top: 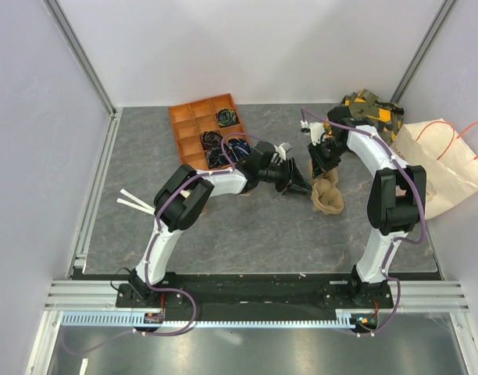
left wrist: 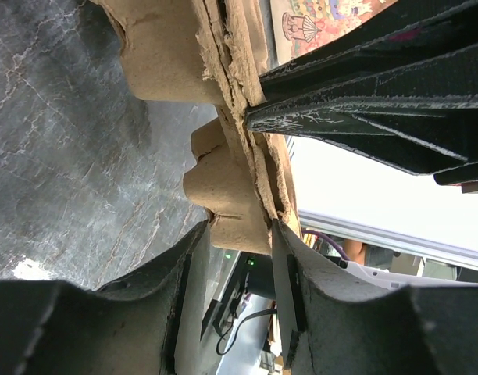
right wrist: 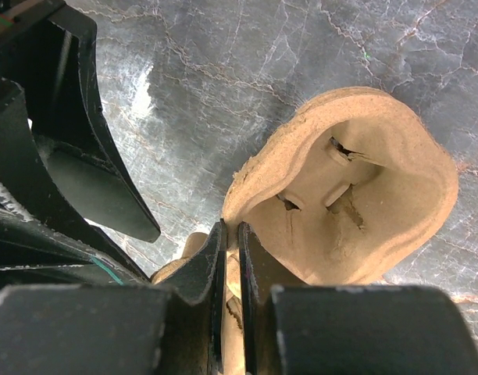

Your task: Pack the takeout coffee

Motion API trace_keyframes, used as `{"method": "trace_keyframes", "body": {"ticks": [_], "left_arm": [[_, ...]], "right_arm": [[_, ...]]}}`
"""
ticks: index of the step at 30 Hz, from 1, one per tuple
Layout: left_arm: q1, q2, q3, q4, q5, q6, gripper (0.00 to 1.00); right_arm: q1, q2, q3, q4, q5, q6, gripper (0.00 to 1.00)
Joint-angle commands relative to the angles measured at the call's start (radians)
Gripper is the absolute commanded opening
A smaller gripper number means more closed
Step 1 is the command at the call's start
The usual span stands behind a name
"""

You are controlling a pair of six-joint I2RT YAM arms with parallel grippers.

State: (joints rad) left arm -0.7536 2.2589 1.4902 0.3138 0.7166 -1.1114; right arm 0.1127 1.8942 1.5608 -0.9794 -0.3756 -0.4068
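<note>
Both arms are at the pulp cup carrier (top: pixel 326 195): left fingers (left wrist: pixel 333 312) across a pocket wall, right fingers (right wrist: pixel 200 273) nearly together on its rim. We see no takeout coffee near the carrier in any view, so we can't tell which arm is nearer.

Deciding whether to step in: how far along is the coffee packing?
Done: nothing packed; the one pocket visible in the moulded brown pulp cup carrier is empty. In hand: the right gripper has its jaws pinched on the carrier's rim, and the left gripper seems to have its jaws closing on a pocket wall. Left: no lidded coffee cup shows in any view; it has yet to go into the carrier.
</note>
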Motion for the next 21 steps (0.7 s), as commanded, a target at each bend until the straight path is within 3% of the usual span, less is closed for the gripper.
{"method": "trace_keyframes", "body": {"ticks": [1,14,21], "left_arm": [[-0.009,-0.013,0.048,0.044,0.020,-0.027,0.44],[-0.016,0.005,0.059,0.044,0.017,-0.030,0.43],[-0.020,0.019,0.058,0.045,0.011,-0.047,0.36]], "right_arm": [[-0.004,-0.056,-0.014,0.030,0.009,-0.018,0.00],[-0.002,-0.067,-0.018,0.042,0.012,-0.012,0.00],[-0.004,-0.067,-0.022,0.036,0.003,-0.012,0.00]]}}
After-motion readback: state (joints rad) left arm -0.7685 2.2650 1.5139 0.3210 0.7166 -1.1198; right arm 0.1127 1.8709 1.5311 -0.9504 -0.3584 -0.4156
